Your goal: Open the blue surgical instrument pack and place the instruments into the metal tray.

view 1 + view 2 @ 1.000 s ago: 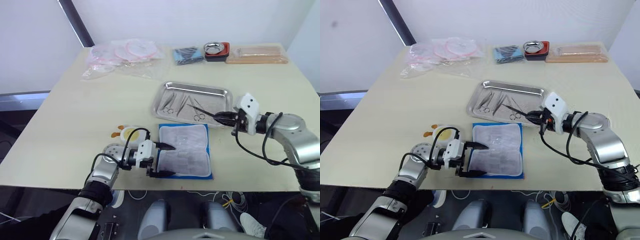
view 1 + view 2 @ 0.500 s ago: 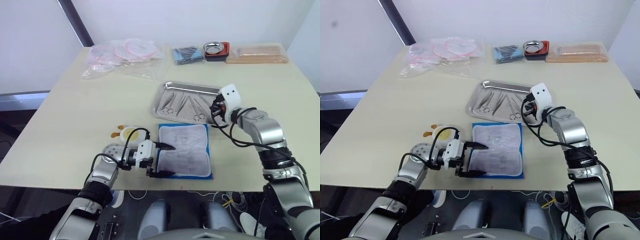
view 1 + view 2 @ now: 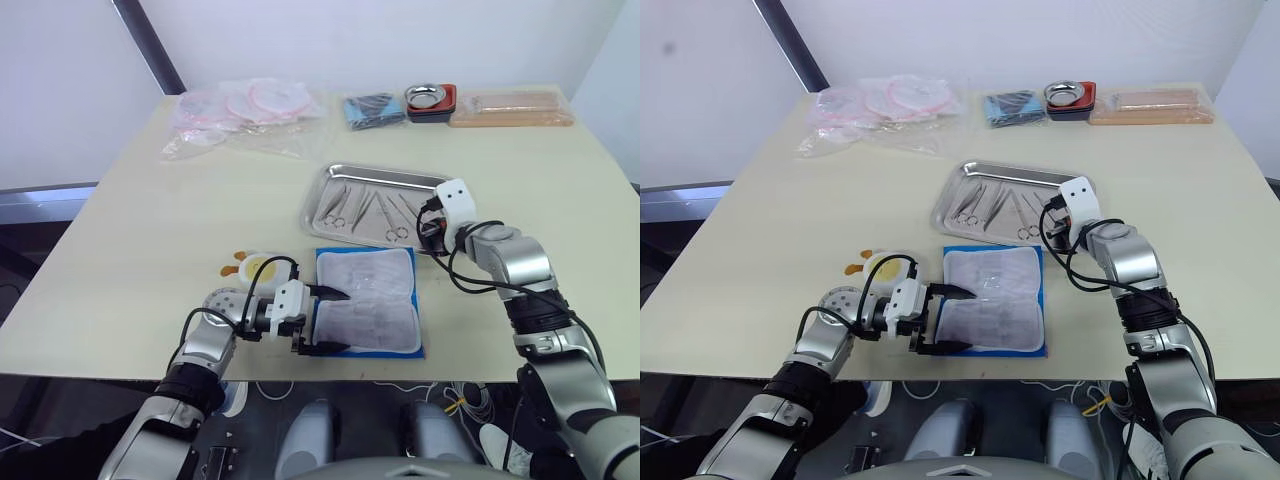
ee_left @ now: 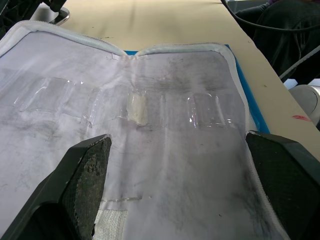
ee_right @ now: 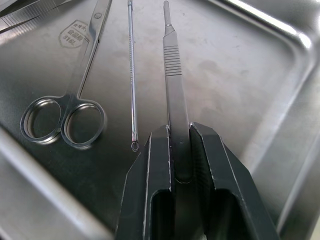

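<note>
One metal tray (image 3: pixel 330 181), one blue surgical instrument pack (image 3: pixel 368 297), several instruments (image 3: pixel 362 209)

light: bright, even | shadows soft | glare: metal tray (image 5: pixel 260 30) rim; pics sharp

Metal tray (image 5: pixel 280 45): brushed steel, faint scuffs, glossy rim. Instruments (image 5: pixel 75 107) are polished metal — the flat handle (image 5: pixel 172 65) has a ribbed grip. Right end effector (image 5: pixel 179 150): matt black plastic. Pack (image 4: pixel 150 125) lining is pale, slightly grubby cloth with clear glossy pockets — bright blue edge. Surface (image 3: pixel 150 230): smooth, matt, pale wood-look.
</note>
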Robot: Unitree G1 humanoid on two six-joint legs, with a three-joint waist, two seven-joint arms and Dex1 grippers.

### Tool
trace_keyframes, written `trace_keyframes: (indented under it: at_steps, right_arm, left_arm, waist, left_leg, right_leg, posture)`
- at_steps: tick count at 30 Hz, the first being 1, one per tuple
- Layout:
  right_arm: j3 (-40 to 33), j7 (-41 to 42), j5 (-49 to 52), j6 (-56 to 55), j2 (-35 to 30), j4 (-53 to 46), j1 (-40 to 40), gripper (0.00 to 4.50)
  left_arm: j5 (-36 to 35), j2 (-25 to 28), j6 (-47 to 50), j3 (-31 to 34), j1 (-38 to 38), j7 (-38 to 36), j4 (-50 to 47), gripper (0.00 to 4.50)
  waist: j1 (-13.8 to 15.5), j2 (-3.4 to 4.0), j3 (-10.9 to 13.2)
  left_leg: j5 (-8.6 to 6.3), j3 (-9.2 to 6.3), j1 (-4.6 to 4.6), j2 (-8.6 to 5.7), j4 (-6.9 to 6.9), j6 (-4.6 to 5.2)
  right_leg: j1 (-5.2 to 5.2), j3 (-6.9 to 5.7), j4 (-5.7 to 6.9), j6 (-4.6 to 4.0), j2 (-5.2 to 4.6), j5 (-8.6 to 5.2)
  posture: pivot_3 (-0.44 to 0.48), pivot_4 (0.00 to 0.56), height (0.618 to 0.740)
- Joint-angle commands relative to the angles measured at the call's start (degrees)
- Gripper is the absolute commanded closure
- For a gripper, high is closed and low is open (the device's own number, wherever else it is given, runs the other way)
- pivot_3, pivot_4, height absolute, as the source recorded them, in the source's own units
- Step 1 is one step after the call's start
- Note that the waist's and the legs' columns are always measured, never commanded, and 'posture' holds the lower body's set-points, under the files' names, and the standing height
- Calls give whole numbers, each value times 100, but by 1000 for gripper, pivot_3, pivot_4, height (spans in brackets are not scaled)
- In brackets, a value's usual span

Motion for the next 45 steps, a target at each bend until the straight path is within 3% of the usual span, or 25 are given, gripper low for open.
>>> trace_keyframes:
  at_steps: [1, 4, 6, 13, 21, 26, 28, 37, 45]
  right_arm:
    - [-9, 34, -34, -71, -43, -237, -86, 2635]
    - [-43, 110, -14, -39, -153, -492, -34, 1098]
    - [-95, 232, 34, -17, -306, -807, 28, 352]
    - [-282, 629, 332, 54, -740, -1708, 238, 352]
    - [-738, 1466, 1054, -1374, -694, -2209, 1023, 352]
    - [-822, 1679, 1172, -2056, -683, -2152, 1382, 352]
    - [-850, 1764, 1246, -2245, -687, -2150, 1507, 352]
    - [-877, 2002, 1566, -2803, -629, -2266, 1926, 352]
    - [-1194, 2508, 2276, -3144, -614, -2313, 2097, 352]
  left_arm:
    - [638, 62, 225, -343, 338, 214, 778, 0]
    - [645, 67, 215, -333, 332, 228, 793, 0]
    - [636, 76, 206, -327, 340, 215, 794, 0]
    - [548, 72, 191, -289, 375, 145, 751, 0]
    - [191, 68, 281, -75, 338, 77, 139, 0]
    - [-29, 145, 522, 54, 449, 18, -509, 0]
    - [-144, 160, 668, 128, 471, 48, -796, 0]
    - [-860, 362, 1609, 582, 154, 242, -2175, 0]
    - [-1735, 526, 2791, 1372, -347, 901, -2994, 0]
  waist:
    - [-5, 0, 0]
    - [-8, 0, 0]
    - [-8, 0, 0]
    - [-42, -18, 11]
    - [-65, -28, 31]
    - [-87, -77, 78]
    - [-81, -88, 89]
    - [-80, -199, 221]
    - [-79, -210, 230]
  left_leg:
    - [0, 0, 0, 0, 0, 0]
    - [0, 0, -1, 0, 0, 0]
    - [0, -1, -1, -1, 1, 0]
    - [0, -5, -1, -1, 1, 0]
    - [0, -3, -8, -1, 0, 0]
    - [0, -2, -41, 4, 1, 0]
    - [0, 5, -92, 3, 3, 0]
    - [-1, 4, -122, 2, 2, 0]
    - [0, -7, -177, 3, 21, -1]
  right_leg:
    - [0, 0, 0, 0, 0, 0]
    - [0, 1, 0, 0, 0, 0]
    - [0, 0, 0, 0, 0, 0]
    - [0, -1, 0, 0, 0, 0]
    - [-3, -1, -1, 1, -1, -1]
    - [-28, 0, -1, 1, 5, 0]
    - [-71, 7, 0, 24, 7, 14]
    - [-91, 14, 2, 39, 12, 3]
    - [-138, 4, 10, 17, 13, 19]
  posture:
    - [0, 150, 740]
    - [0, 150, 740]
    - [0, 150, 740]
    - [0, 150, 740]
    - [0, 150, 740]
    - [0, 150, 740]
    - [0, 150, 740]
    - [0, 150, 740]
    - [0, 150, 740]
